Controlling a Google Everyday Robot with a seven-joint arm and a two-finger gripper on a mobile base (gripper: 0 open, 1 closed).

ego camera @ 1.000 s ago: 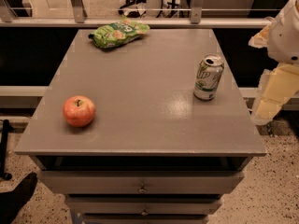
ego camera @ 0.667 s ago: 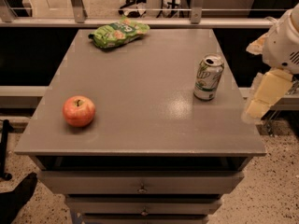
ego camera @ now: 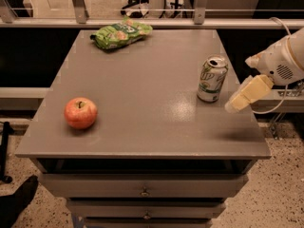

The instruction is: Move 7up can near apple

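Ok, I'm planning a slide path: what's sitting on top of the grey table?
The apple front left, the 7up can upright at right, a green snack bag at back. The claw hovers right of the can. What the drawers hold is hidden.

A grey table [ego camera: 142, 80] is carrying three things, with the gripper [ego camera: 236, 103] hanging over its right edge. The can [ego camera: 212, 79] is standing upright just beside the gripper, on its table side. The apple [ego camera: 80, 113] is sitting well apart from the gripper, across the table. The green snack bag [ego camera: 122, 33] is lying far from the gripper, at the back edge.
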